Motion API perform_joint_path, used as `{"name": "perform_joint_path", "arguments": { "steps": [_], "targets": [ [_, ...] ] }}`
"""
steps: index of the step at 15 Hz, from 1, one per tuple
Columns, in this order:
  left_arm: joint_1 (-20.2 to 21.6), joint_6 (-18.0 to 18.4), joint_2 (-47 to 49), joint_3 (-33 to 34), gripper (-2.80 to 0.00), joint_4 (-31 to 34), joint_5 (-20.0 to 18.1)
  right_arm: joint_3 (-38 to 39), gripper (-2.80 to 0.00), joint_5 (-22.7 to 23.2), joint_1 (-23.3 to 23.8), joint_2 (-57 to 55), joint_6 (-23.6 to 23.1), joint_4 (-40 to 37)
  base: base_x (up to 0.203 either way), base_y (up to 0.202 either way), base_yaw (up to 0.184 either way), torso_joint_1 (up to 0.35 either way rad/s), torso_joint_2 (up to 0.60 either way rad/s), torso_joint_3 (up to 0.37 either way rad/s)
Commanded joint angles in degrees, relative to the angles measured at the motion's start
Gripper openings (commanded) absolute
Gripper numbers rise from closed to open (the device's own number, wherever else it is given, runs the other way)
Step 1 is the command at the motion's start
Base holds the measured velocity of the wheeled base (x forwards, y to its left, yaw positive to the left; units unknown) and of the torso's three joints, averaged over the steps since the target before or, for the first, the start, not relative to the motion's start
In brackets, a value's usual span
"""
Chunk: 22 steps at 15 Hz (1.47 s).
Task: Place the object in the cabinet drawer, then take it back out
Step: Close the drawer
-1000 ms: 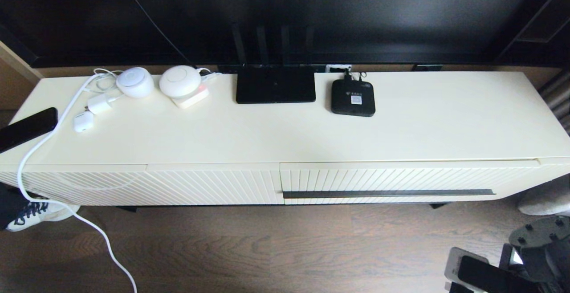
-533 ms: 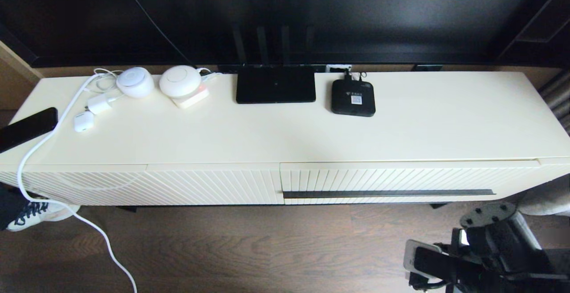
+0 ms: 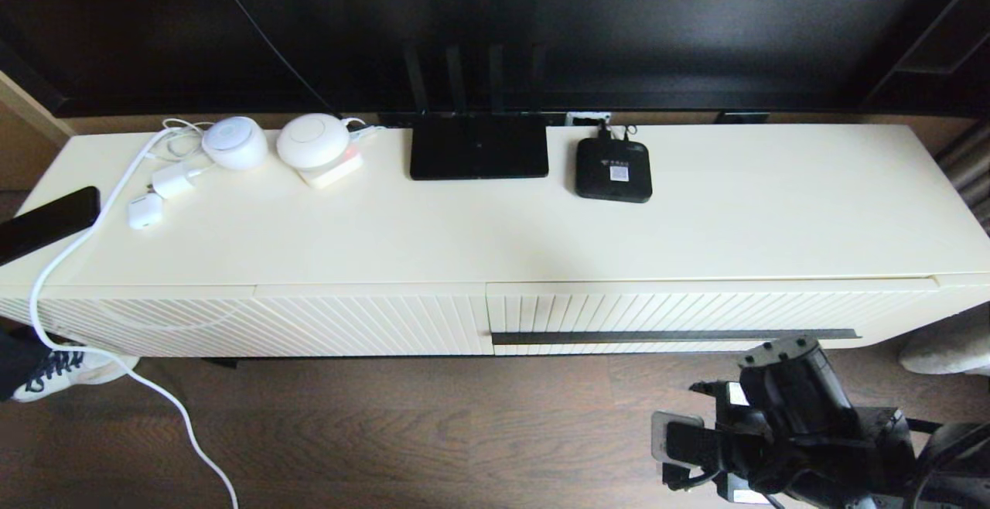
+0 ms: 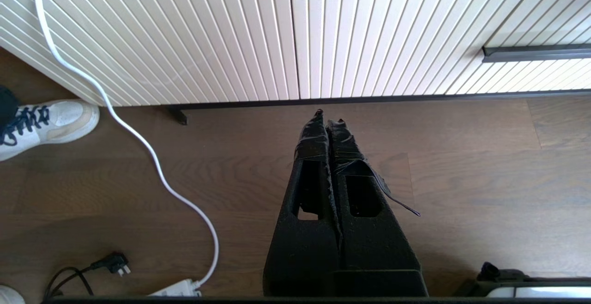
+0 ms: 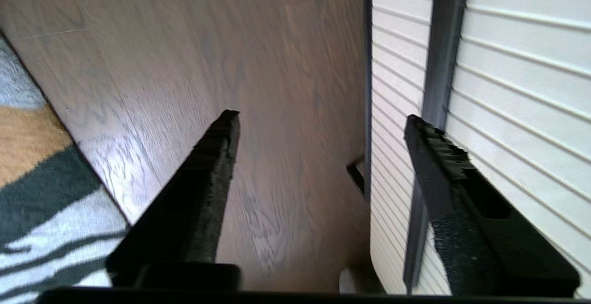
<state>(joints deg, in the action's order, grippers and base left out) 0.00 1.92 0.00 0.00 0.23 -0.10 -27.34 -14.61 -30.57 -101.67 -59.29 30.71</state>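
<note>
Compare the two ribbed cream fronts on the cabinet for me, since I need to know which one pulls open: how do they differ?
The cabinet drawer carries a long dark handle bar; the left ribbed front has none. A white cable drapes down over the left ribbed front, while nothing hangs on the cabinet drawer. The open right hand is next to the handle bar; the shut left hand hangs near the seam. Both are shut, cream and diagonally ribbed.

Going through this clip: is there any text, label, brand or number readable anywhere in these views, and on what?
None can be read.
set-top box: a line of pale characters and a white square sticker on its top, both too small to read.
router, white devices, drawer front: no visible markings.
</note>
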Motion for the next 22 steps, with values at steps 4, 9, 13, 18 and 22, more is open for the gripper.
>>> {"name": "perform_joint_path", "arguments": {
  "steps": [4, 9, 13, 18, 22],
  "targets": [
    [0.00, 0.01, 0.00, 0.00, -2.80, 0.04, 0.01, -0.41, 0.00, 7.32, 5.19, -9.38, -5.95, 7.54, 0.000, 0.000, 0.000, 0.000, 0.00, 0.000],
    [0.00, 0.01, 0.00, 0.00, -2.80, 0.04, 0.01, -2.41, 0.00, 9.49, 6.11, -14.32, -7.54, 13.05, 0.000, 0.000, 0.000, 0.000, 0.00, 0.000],
    [0.00, 0.01, 0.00, 0.00, -2.80, 0.00, 0.01, -5.29, 0.00, 12.60, 6.91, -16.71, -7.93, 14.32, 0.000, 0.000, 0.000, 0.000, 0.00, 0.000],
    [0.00, 0.01, 0.00, 0.00, -2.80, 0.02, 0.01, -7.89, 0.00, 13.63, 9.07, -19.28, -10.41, 16.74, 0.000, 0.000, 0.000, 0.000, 0.00, 0.000],
    [0.00, 0.01, 0.00, 0.00, -2.80, -0.05, 0.01, -9.32, 0.00, 14.16, 9.46, -21.66, -10.84, 19.90, 0.000, 0.000, 0.000, 0.000, 0.00, 0.000]
  ]
}}
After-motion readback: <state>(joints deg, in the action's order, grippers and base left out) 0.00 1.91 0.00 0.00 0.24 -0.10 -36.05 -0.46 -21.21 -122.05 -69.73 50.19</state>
